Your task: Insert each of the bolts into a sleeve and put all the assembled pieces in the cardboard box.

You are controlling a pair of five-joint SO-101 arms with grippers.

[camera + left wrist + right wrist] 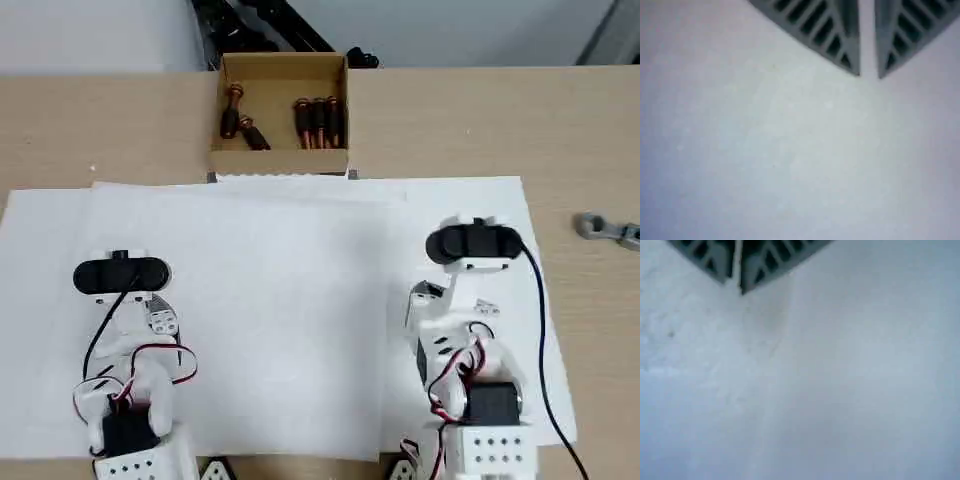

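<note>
The cardboard box point(281, 160) stands at the far middle of the table. Inside it lie several copper-coloured assembled pieces: a row point(319, 122) on its right side and two more point(238, 118) on its left. My left arm point(122, 330) is folded back at the near left and my right arm point(468, 330) at the near right, both far from the box. Above bare white paper, my left gripper point(869, 75) has its fingers nearly together with nothing between them. My right gripper point(739, 286) is shut and empty over the paper too.
A large white paper sheet point(290, 300) covers the table in front of the box. A small metal part point(605, 229) lies on the bare wood at the far right edge. Dark equipment sits behind the box.
</note>
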